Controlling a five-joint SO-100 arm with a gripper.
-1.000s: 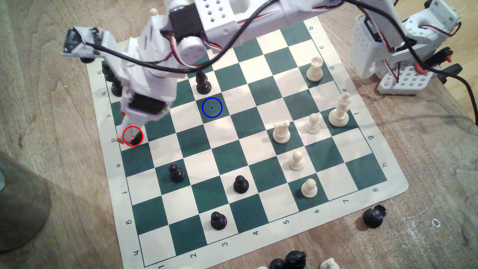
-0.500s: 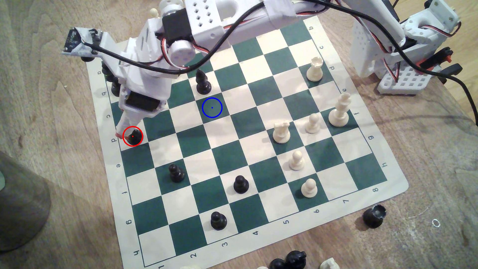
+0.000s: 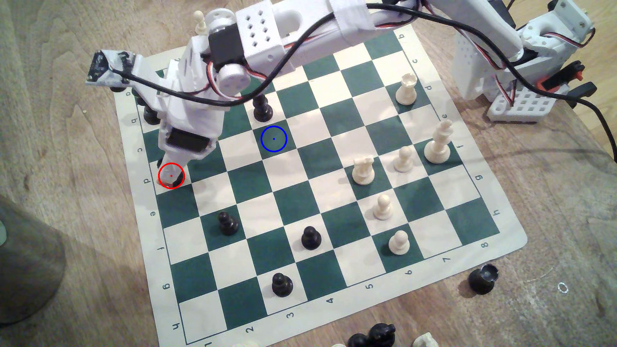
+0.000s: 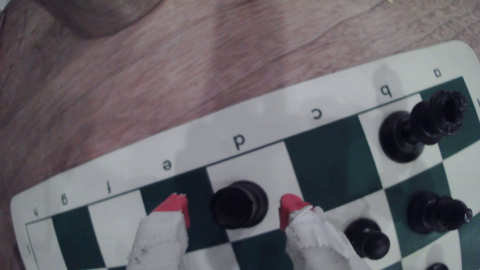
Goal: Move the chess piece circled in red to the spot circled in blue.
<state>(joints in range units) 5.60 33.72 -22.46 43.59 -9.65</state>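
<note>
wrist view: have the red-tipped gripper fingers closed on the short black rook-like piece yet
No: the gripper is open, its red fingertips flanking the short black rook-like piece with board showing in the gap on each side.

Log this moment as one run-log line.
phase: pre-grasp | gripper: open, straddling black rook, no contact | rook: upright on red-ringed square | blue-ringed square: vacant

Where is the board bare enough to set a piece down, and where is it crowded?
The blue-ringed square is bare, with a black bishop right behind. The board's middle is open too. White pieces crowd the exterior view's right; black pieces cluster beside the open tool.
</note>
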